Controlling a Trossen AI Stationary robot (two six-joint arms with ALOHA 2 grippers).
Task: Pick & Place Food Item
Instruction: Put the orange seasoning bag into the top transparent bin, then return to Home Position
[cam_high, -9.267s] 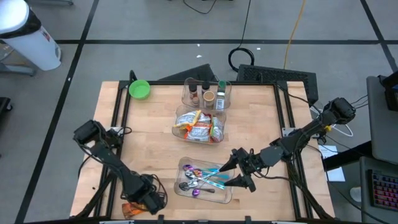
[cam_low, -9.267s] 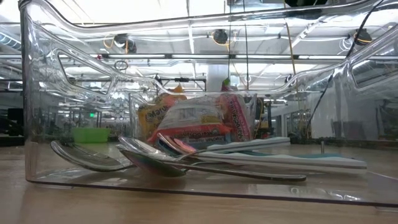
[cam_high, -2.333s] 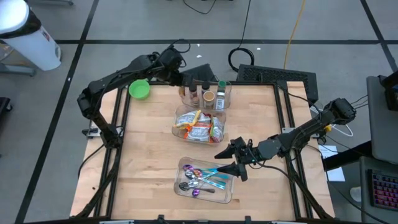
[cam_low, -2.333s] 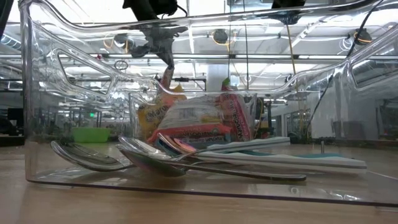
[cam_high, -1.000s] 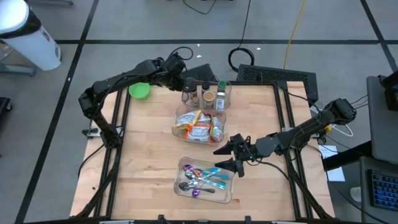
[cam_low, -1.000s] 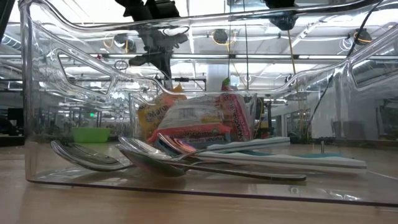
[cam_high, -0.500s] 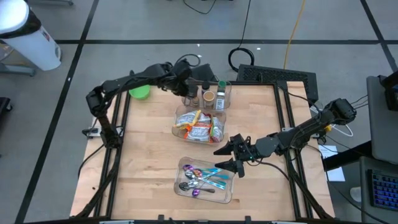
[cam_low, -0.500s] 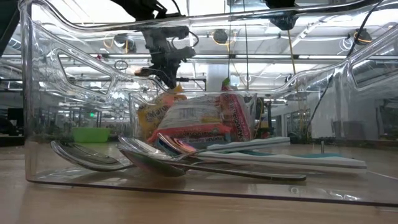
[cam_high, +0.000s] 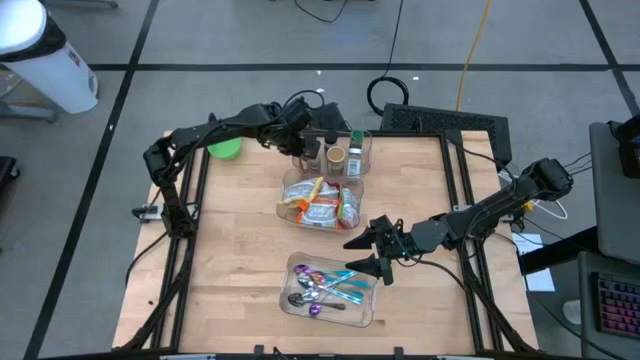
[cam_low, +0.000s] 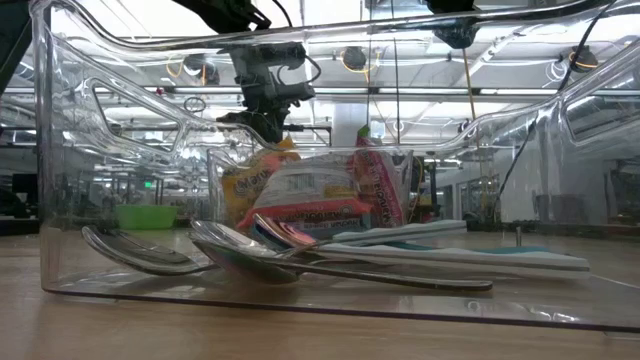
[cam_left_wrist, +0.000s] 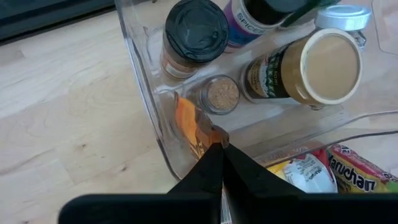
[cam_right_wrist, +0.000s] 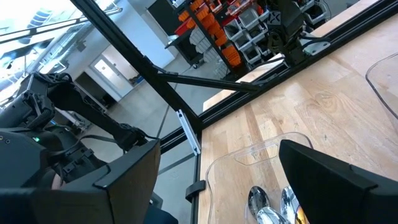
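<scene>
While the right gripper (cam_high: 372, 252) waits open at lower centre, the left gripper (cam_left_wrist: 219, 149) pinches the orange packet (cam_left_wrist: 189, 124) shut above the spice bin (cam_left_wrist: 140, 81) in the upper centre.

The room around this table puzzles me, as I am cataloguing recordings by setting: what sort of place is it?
Probably a robotics lab or workshop, not a kitchen. The wooden table stands on a bare grey floor with taped lines, loose cables trail behind it, and storage racks with orange bins show beyond.
</scene>
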